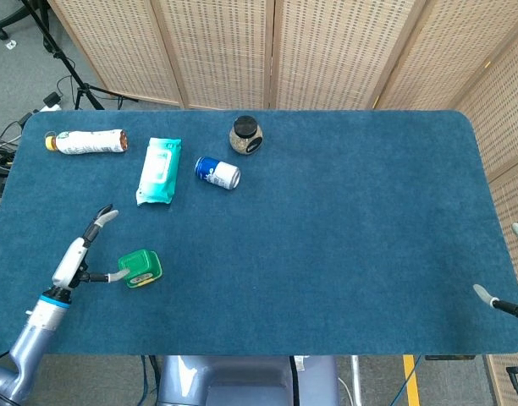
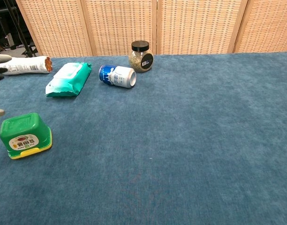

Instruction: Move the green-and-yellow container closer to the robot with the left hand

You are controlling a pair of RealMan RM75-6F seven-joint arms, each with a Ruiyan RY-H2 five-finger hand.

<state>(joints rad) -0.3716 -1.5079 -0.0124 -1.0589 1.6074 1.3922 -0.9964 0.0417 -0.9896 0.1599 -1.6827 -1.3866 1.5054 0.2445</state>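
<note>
Left hand spread open beside the green-and-yellow container on the blue table.

The left hand (image 1: 77,258) has its fingers (image 1: 104,215) wide apart and holds nothing, its thumb tip just beside the green-and-yellow container (image 1: 140,268). The container sits near the table's front left, green face up, yellow rim down, its long axis slightly askew to the table edge and its label facing the robot. The right hand (image 1: 506,279) shows only fingertips at the frame edge; it is open and empty. The blue felt table (image 1: 352,228) stands before wicker screens (image 1: 327,51).

Green container (image 2: 24,134) with yellow base, teal wipes pack (image 2: 68,78), blue-and-white can (image 2: 117,76), black-lidded jar (image 2: 140,56), deep blue tabletop (image 2: 200,131).
</note>
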